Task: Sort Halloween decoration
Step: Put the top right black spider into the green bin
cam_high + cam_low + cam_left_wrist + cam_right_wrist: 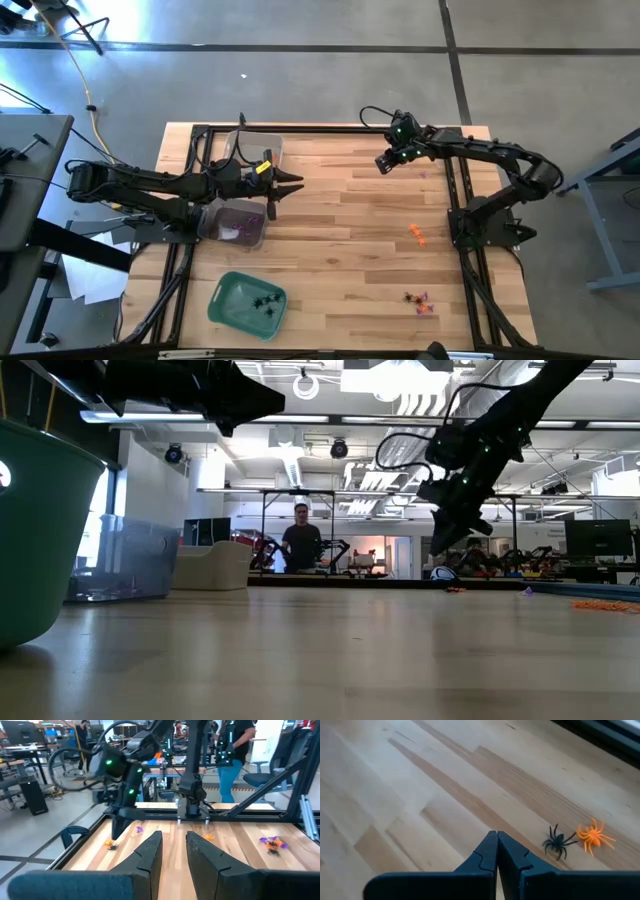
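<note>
Right gripper (pixel 497 851) hanging over the table's far right part, fingers pinched fully together, nothing held. Just ahead of those tips, flat on the bare wood: black spider (pixel 558 841) and orange spider (pixel 592 836), side by side, legs nearly touching, black one nearer. Tiny, splayed, leggy, no real long axis. Right arm clearly the closer one. Left gripper (pixel 290 183) near the left edge over the clear trays (pixel 243 223), slightly parted, empty.
</note>
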`<state>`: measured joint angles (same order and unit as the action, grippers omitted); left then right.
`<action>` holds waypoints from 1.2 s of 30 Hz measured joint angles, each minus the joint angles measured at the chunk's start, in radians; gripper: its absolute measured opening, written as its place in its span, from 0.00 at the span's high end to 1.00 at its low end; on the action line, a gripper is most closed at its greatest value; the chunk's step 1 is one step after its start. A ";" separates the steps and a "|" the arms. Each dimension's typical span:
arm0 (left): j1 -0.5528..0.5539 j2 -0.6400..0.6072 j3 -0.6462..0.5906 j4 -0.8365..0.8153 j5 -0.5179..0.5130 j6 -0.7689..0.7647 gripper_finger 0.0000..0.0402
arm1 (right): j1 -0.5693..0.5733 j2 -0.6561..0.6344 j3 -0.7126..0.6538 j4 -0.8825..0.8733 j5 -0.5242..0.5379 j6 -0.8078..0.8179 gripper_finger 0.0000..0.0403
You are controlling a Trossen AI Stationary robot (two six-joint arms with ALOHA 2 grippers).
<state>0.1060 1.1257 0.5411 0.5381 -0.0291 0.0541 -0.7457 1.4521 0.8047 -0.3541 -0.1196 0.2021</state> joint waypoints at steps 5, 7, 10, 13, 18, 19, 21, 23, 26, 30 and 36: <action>-0.014 0.000 0.000 -0.008 0.001 0.002 0.81 | -0.036 0.043 0.000 -0.003 0.001 -0.001 0.96; -0.016 0.000 0.000 -0.020 0.002 0.008 0.81 | -0.047 0.058 0.000 -0.003 0.001 -0.001 0.91; -0.016 0.000 0.000 -0.030 0.001 0.010 0.81 | -0.058 0.071 0.000 -0.002 0.006 -0.001 0.81; -0.016 0.000 0.000 -0.043 0.001 0.025 0.81 | -0.062 0.082 0.000 -0.001 0.054 0.027 0.71; -0.016 0.000 0.000 -0.048 0.001 0.034 0.81 | -0.062 0.111 0.000 0.000 0.118 0.114 0.64; -0.016 0.000 0.000 -0.049 0.001 0.036 0.81 | -0.062 0.121 0.000 0.001 0.119 0.135 0.63; -0.016 0.000 0.000 -0.053 0.001 0.036 0.81 | -0.062 0.145 0.000 0.001 0.123 0.161 0.63; -0.016 0.000 0.000 -0.056 0.001 0.038 0.81 | -0.062 0.173 0.000 0.000 0.127 0.177 0.63; -0.016 0.000 0.000 -0.067 0.000 0.046 0.81 | -0.062 0.213 0.002 0.014 0.130 0.198 0.63; -0.017 0.000 0.000 -0.072 0.000 0.045 0.81 | -0.061 0.251 0.006 0.018 0.135 0.220 0.63; -0.017 0.000 0.000 -0.075 0.000 0.045 0.81 | -0.061 0.254 0.005 0.017 0.144 0.238 0.64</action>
<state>0.0895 1.1255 0.5407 0.4628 -0.0288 0.0990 -0.8062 1.7061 0.8099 -0.3367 0.0240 0.4401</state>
